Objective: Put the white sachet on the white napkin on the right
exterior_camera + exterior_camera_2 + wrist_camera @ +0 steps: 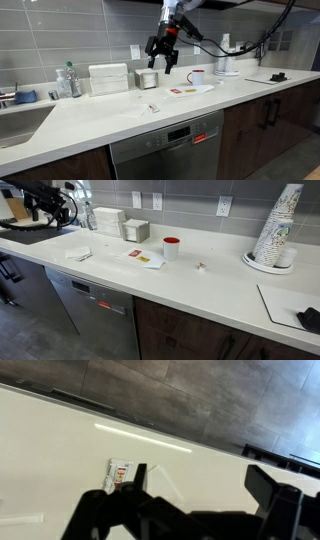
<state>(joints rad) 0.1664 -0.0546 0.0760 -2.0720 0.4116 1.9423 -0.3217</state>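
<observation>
White sachet [122,473] flat on counter [50,460]

Bright, even light (soft low-resolution blur)

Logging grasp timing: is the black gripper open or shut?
Open: wrist view shows the black gripper spread wide, empty; small white red-marked sachet lies on the white counter.

arm [181,12]: pale grey links | pincer [162,65]: black, two-fingered
</observation>
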